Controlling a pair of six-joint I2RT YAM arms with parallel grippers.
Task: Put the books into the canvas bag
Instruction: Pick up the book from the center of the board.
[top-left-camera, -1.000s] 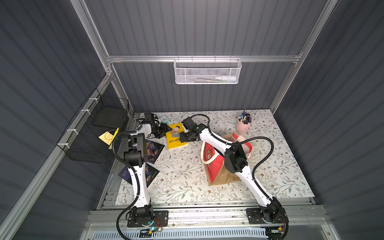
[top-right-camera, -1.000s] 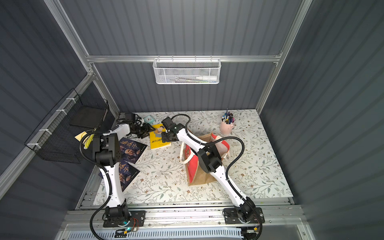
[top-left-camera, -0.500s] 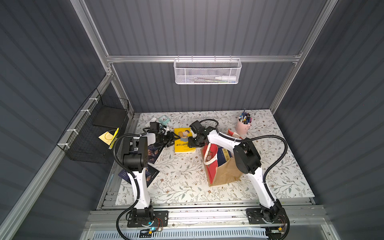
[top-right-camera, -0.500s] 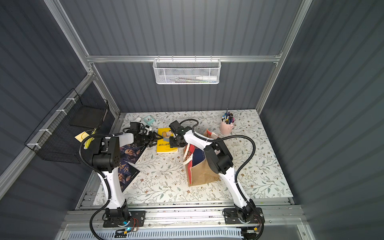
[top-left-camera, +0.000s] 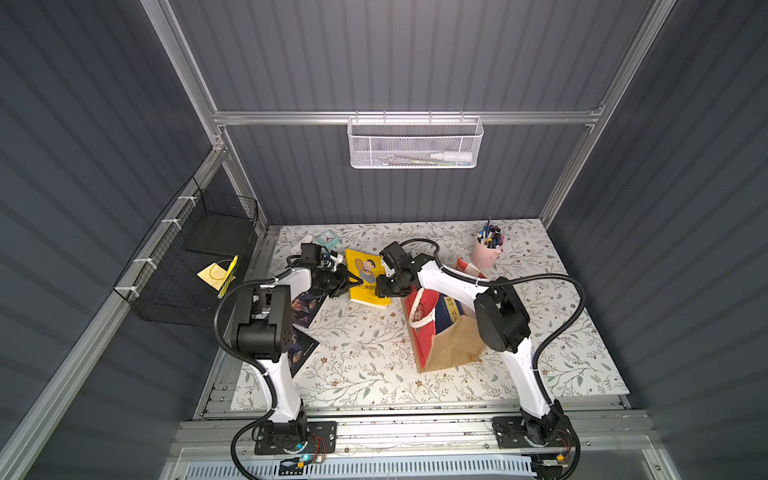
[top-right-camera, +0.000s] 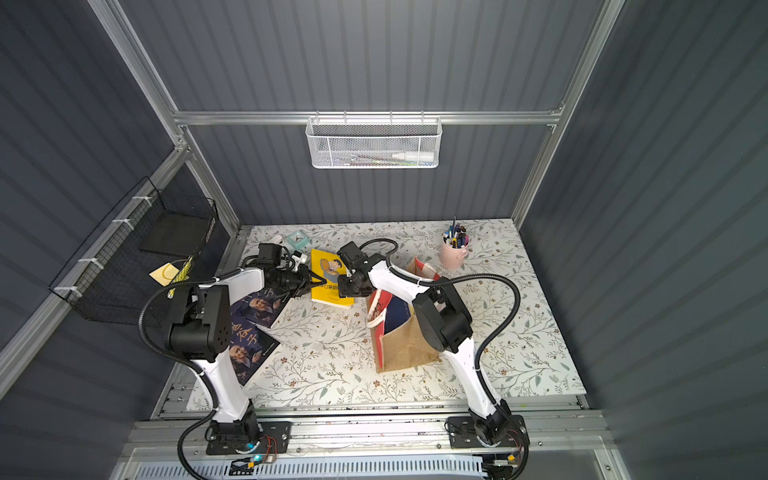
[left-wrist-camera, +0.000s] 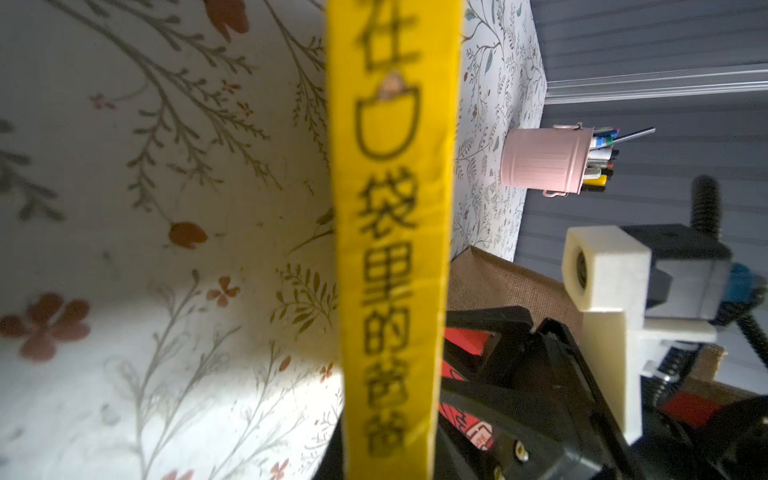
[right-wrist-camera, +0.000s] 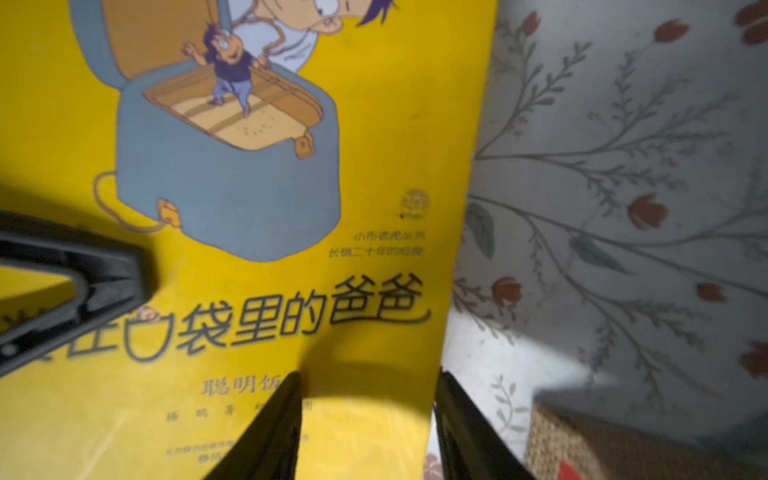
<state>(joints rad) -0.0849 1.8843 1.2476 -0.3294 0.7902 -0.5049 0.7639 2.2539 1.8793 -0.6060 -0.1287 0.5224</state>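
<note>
- The yellow book (top-left-camera: 365, 276), with its cartoon cover facing up, lies toward the back of the bench (top-left-camera: 365, 374). It sits between the two claws and just beside the canvas bag (top-left-camera: 451, 347).
- The left claw (top-left-camera: 350, 283) pinches the yellow book at its spine edge. In the right wrist view one of its black fingers (right-wrist-camera: 83, 282) lies flat on the cover beside the title. The left wrist view looks straight onto the spine, with the bench on one side of it.
- The right claw (right-wrist-camera: 369, 374) is spread at the book's opposite long edge. One finger is over the cover near the small print and the other is past the edge, over the bench. It grips nothing, and I cannot tell whether either tip touches.
- The canvas bag stands upright on the bench with its mouth open, and the right arm reaches across above it. A blue book (top-left-camera: 452, 309) with a yellow label shows inside the mouth.
- Two navy books (top-right-camera: 259, 305) (top-right-camera: 249, 351) with an old man's face lie flat by the bench's left edge. They lie one nearer the back than the other, partly hidden by the left arm and well apart from the bag.
- The pink pen cup (top-left-camera: 486, 253) stands at the back right of the bench, apart from the bag.
</note>
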